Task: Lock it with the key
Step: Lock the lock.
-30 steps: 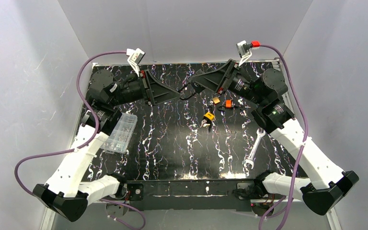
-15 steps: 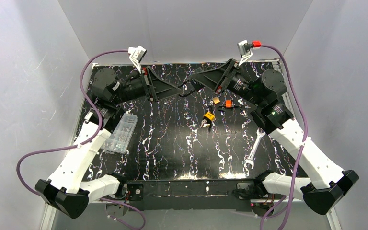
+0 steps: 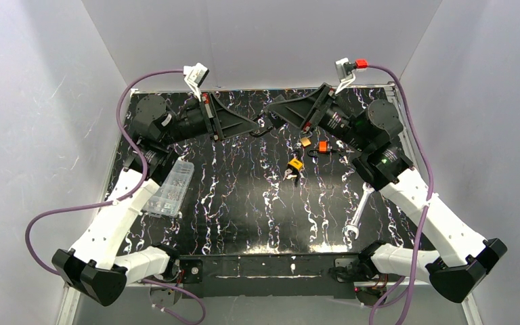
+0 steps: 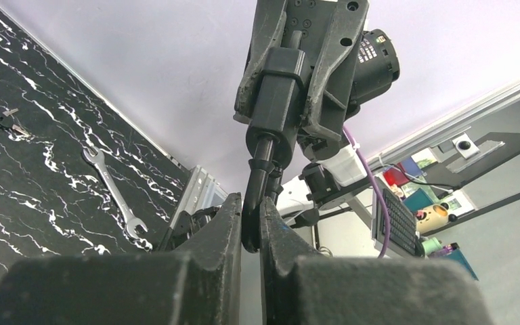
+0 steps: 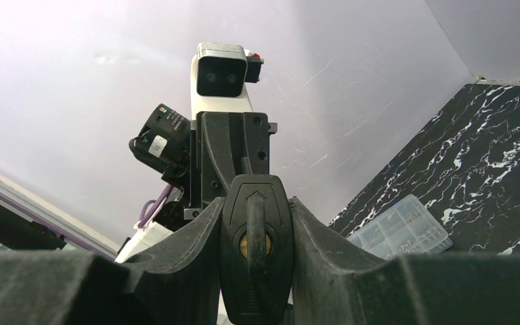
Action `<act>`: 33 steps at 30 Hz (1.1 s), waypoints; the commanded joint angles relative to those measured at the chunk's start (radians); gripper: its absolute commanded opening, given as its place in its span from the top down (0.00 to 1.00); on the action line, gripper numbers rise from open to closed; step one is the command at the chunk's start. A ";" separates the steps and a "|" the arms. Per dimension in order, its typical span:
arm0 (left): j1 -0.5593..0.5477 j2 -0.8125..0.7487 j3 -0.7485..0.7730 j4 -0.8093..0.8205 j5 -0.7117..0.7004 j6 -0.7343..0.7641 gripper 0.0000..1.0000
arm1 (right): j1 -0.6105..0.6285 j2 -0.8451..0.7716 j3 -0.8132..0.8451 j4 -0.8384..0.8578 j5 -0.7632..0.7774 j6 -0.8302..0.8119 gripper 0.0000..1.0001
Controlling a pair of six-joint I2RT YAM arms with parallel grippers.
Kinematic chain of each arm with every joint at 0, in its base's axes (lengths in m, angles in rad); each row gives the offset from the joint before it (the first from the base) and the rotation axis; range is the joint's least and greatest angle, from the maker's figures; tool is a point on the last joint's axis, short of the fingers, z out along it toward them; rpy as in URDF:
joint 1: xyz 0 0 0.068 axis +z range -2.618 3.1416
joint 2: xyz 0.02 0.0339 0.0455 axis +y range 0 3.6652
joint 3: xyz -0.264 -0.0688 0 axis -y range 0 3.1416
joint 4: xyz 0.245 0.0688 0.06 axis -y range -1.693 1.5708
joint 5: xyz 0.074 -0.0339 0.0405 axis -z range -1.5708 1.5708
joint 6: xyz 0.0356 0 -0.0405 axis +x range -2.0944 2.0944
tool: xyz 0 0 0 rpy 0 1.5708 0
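Note:
The black lock point(image 5: 275, 271) is clamped between my right gripper's point(image 5: 257, 203) fingers, held up over the back of the table point(image 3: 244, 203). Its brass keyhole faces the right wrist camera, with what looks like the black key point(image 5: 255, 223) standing edge-on in it. From the lock's point(image 4: 281, 95) other end a thin curved black shackle point(image 4: 252, 203) sticks out. My left gripper point(image 4: 251, 203) is shut on that shackle. From above, the left gripper point(image 3: 260, 126) meets the right gripper point(image 3: 275, 114) tip to tip.
On the table lie a yellow padlock with keys point(image 3: 295, 164), two small orange locks point(image 3: 305, 141) point(image 3: 323, 146), a wrench point(image 3: 357, 210) at the right and a clear parts box point(image 3: 169, 188) at the left. White walls enclose the table.
My left gripper has stayed shut on the shackle, and its arm has shifted slightly towards the right gripper. The right arm and the lock have stayed put.

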 commanded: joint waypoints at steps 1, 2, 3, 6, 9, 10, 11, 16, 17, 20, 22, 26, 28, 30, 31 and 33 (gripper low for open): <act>-0.007 -0.008 0.025 -0.041 0.009 0.044 1.00 | 0.010 -0.017 0.021 0.118 0.037 -0.027 0.99; -0.006 -0.012 0.050 -0.105 -0.001 0.095 1.00 | 0.009 -0.020 0.026 0.100 0.029 -0.040 0.99; -0.006 -0.016 0.092 -0.163 -0.012 0.155 1.00 | 0.010 -0.022 0.037 0.074 0.008 -0.056 0.98; -0.006 -0.007 0.209 -0.371 -0.013 0.329 1.00 | 0.007 -0.031 0.088 -0.033 -0.083 -0.129 0.61; -0.005 0.010 0.291 -0.440 0.021 0.377 1.00 | 0.002 -0.036 0.146 -0.129 -0.193 -0.176 0.38; -0.004 0.013 0.308 -0.440 0.032 0.377 1.00 | 0.000 -0.039 0.162 -0.148 -0.233 -0.183 0.35; -0.005 0.015 0.318 -0.433 0.041 0.370 1.00 | -0.003 -0.043 0.170 -0.161 -0.258 -0.184 0.34; -0.005 0.021 0.346 -0.349 0.071 0.287 1.00 | -0.015 -0.047 0.183 -0.136 -0.405 -0.167 0.34; -0.005 0.027 0.357 -0.331 0.079 0.261 1.00 | -0.018 -0.032 0.189 -0.118 -0.454 -0.151 0.34; -0.004 0.048 0.427 -0.383 0.109 0.265 1.00 | -0.029 -0.005 0.204 -0.050 -0.542 -0.107 0.32; -0.006 0.051 0.444 -0.426 0.110 0.287 1.00 | -0.035 0.047 0.279 -0.119 -0.603 -0.120 0.37; -0.005 0.043 0.443 -0.459 0.066 0.308 1.00 | -0.035 0.064 0.274 -0.168 -0.579 -0.106 0.63; -0.006 0.042 0.435 -0.463 0.063 0.315 1.00 | -0.035 0.069 0.279 -0.193 -0.572 -0.114 0.79; -0.006 0.045 0.439 -0.476 0.057 0.323 1.00 | -0.035 0.076 0.294 -0.223 -0.569 -0.128 0.98; -0.006 0.045 0.441 -0.481 0.054 0.327 1.00 | -0.035 0.080 0.298 -0.253 -0.569 -0.133 0.99; -0.006 0.052 0.454 -0.497 0.054 0.335 1.00 | -0.035 0.084 0.298 -0.273 -0.574 -0.140 0.99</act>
